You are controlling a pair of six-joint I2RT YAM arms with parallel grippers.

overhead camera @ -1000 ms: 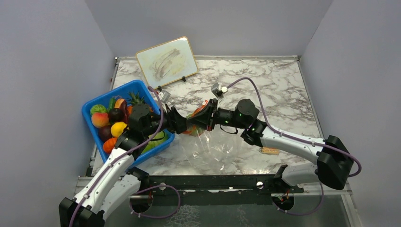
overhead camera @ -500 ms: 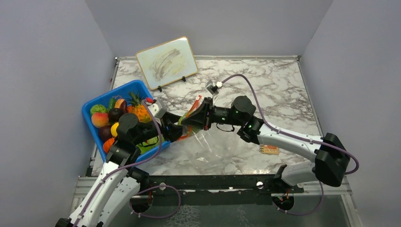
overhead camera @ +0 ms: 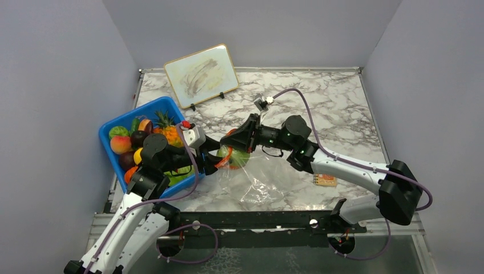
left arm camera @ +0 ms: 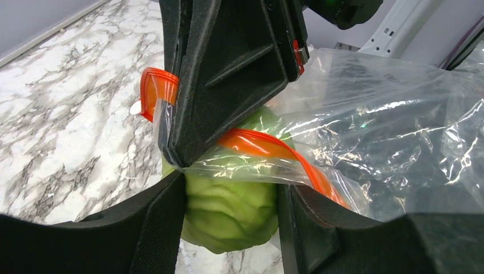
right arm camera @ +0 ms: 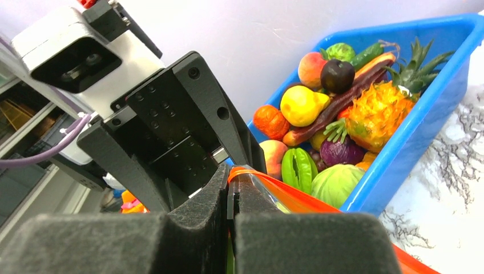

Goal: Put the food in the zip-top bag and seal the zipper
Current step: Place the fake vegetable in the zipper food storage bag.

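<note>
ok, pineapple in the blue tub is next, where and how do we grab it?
Take the pineapple across its orange body, not the thin spiky leaves. Come from above: it lies tilted on top of the pile, close to the blue tub wall, with a purple vegetable crowding its other side, so a side approach is probably blocked.

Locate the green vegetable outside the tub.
Top view, left of centre: the left gripper holds the green vegetable at the mouth of the zip-top bag.

High rear overview; wrist close-ups on zipper
</note>
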